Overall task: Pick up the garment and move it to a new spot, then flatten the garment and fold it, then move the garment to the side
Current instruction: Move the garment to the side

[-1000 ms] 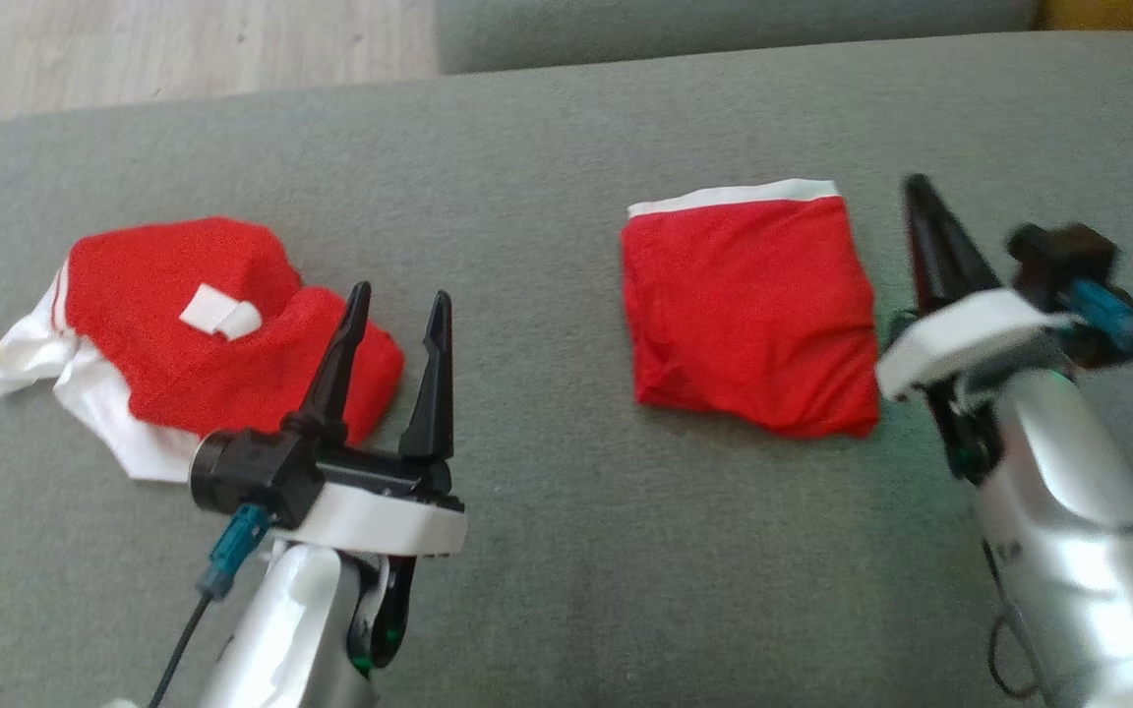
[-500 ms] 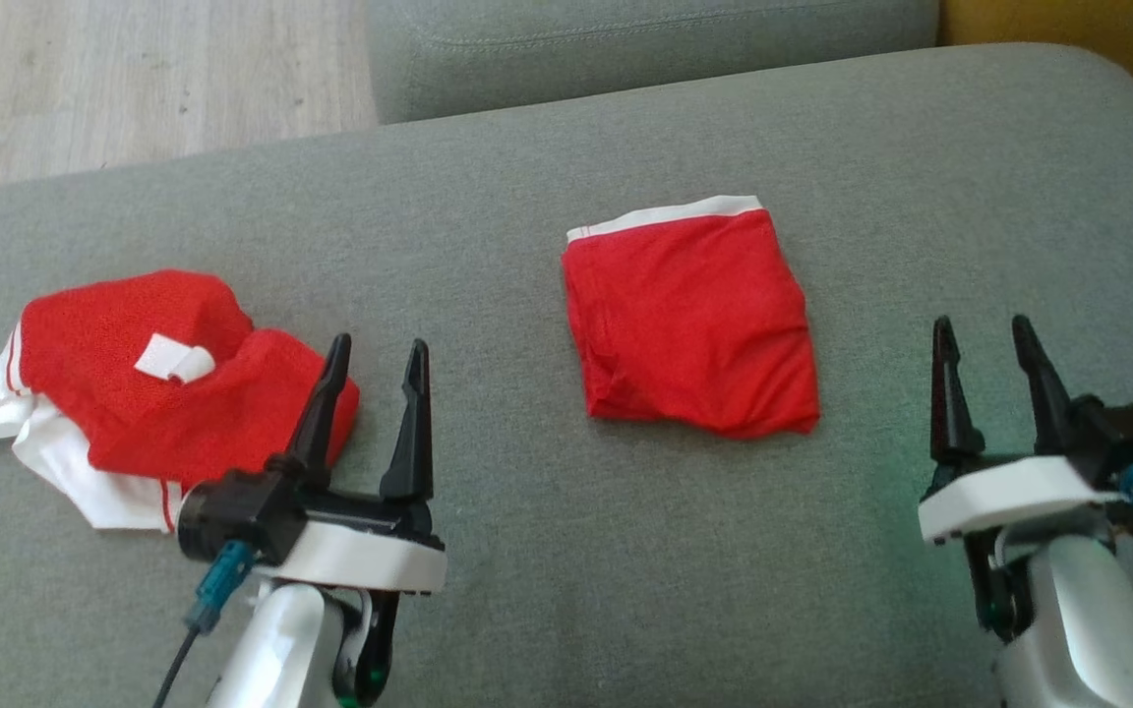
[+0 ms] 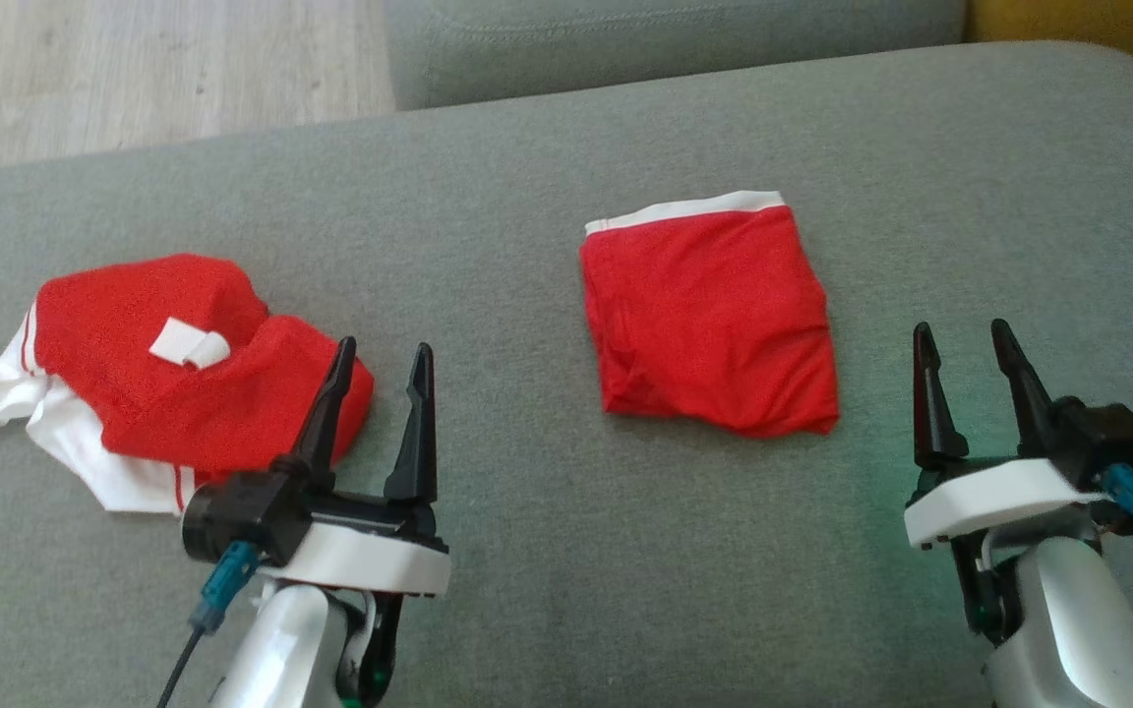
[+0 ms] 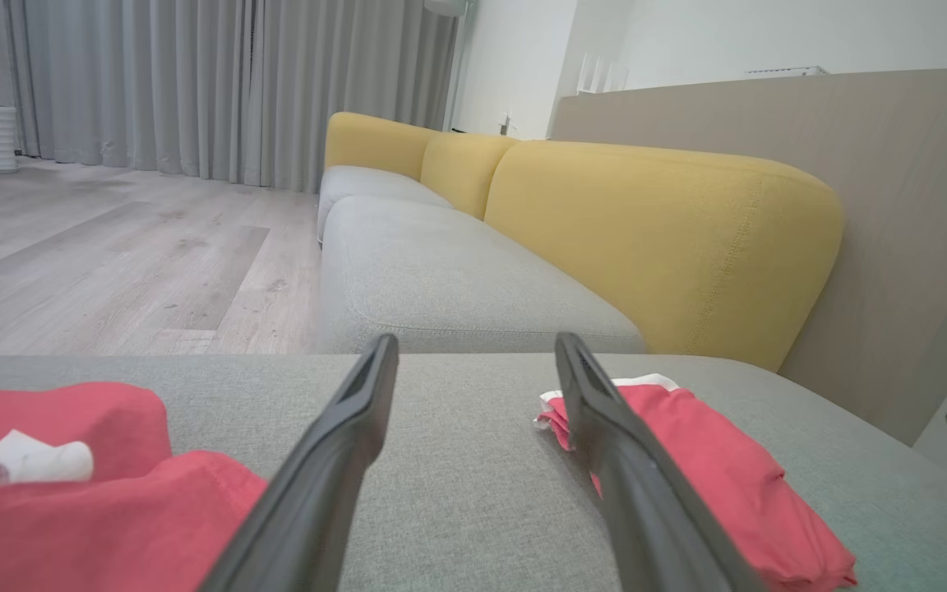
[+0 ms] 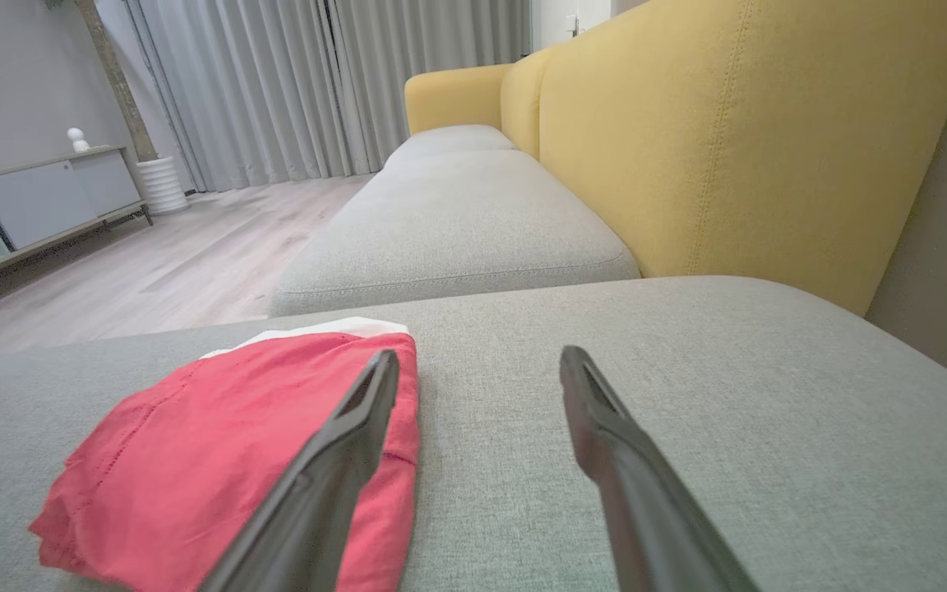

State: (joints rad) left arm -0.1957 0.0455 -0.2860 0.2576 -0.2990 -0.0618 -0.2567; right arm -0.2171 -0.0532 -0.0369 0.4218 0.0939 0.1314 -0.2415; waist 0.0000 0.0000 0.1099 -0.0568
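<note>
The left gripper has its two long dark fingers spread apart with nothing between them, and grey upholstery shows through the gap. In the head view its left finger overlaps the near edge of a crumpled red and white garment. Whether it touches the cloth cannot be told. The right gripper is likewise spread and empty. It hovers near the lower right corner of a folded red garment and is apart from it in the head view.

The folded red garment lies as a neat near-square at the middle right of the grey sofa seat cushion, with a white waistband along its far edge. It looks nearly finished. The crumpled red and white garment sits well apart at the left of the cushion. It is heaped, with white panels spilling out at its left side and a small white label curled on top. The folded garment is probably the piece to take next.

Both appear to be thin, light, limp fabric. Such cloth will likely sag and drape from any pinch, and its layers may slide or lift together. A sensible hold on the heap would be a raised fold or the white hem at its edge.

Beyond the cushion are a second grey seat, a yellow backrest and a pale wooden floor.
</note>
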